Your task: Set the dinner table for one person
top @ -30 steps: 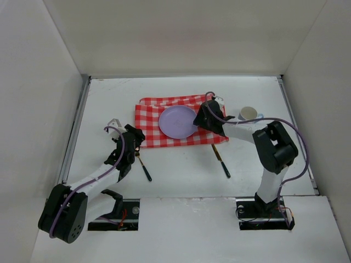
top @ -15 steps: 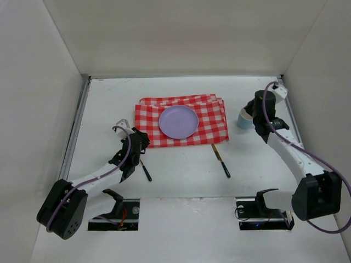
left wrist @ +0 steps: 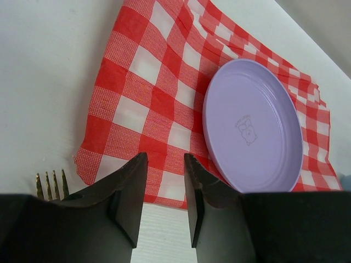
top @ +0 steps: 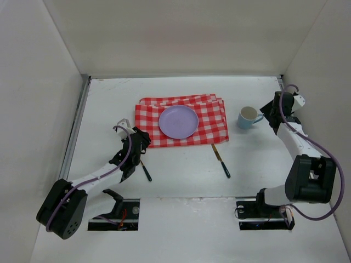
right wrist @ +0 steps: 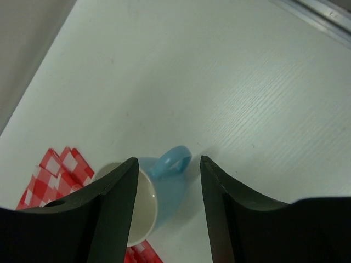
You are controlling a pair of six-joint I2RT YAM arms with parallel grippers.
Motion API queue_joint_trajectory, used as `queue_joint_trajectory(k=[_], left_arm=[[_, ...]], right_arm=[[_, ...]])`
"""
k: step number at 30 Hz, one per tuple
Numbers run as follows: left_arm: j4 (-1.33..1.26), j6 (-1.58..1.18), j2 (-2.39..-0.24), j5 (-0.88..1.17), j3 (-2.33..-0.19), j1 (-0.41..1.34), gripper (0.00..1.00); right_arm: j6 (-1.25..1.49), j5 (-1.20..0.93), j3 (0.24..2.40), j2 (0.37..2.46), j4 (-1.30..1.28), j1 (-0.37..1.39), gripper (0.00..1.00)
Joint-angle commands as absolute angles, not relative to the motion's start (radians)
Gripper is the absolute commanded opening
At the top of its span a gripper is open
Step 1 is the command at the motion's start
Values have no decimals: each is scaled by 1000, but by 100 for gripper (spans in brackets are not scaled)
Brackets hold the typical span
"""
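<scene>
The white dinner table (top: 109, 104) carries a red-and-white checked cloth (top: 211, 126) with a lilac plate (top: 178, 121) on it. A blue cup (top: 248, 116) stands upright to the right of the cloth. A gold fork with a dark handle (top: 145, 169) lies at the cloth's front left. A second dark-handled utensil (top: 221, 161) lies in front of the cloth's right corner. My left gripper (top: 138, 141) is open and empty over the cloth's front left corner (left wrist: 109, 137), with the fork tines (left wrist: 50, 183) to its left. My right gripper (right wrist: 168, 160) is open, above the cup's handle (right wrist: 173, 160).
Tall white panels stand on the left, back and right. Metal rails (top: 77, 126) edge the tabletop. The cup is close to the cloth's right edge. The plate (left wrist: 252, 126) fills the right of the left wrist view.
My right arm swung from the plate's right edge to the far right and now sits just right of the cup. My left gripper shifted slightly to the right near the fork.
</scene>
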State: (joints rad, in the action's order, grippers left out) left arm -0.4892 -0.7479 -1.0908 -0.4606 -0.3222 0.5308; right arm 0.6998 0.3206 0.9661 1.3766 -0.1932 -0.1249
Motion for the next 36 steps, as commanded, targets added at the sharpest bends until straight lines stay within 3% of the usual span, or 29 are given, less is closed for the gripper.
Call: queue_joint_trajectory(k=[1,10,24,36], left_arm=[[-528,-739,-1094,-480,-350,535,31],[-528,-744,-1086,-482,-347,538,32],[-528,-747,-1074,-483,-341,533,34],[-528,-749,-1054,-483,-331,527,35]], right_arm=[[713,261,988,1399,-170,-117,55],[641,299,877,1313,-129,-35,52],[591,288,953,1474,-166,7,41],[588,293,1019,1536,-210,7,7]])
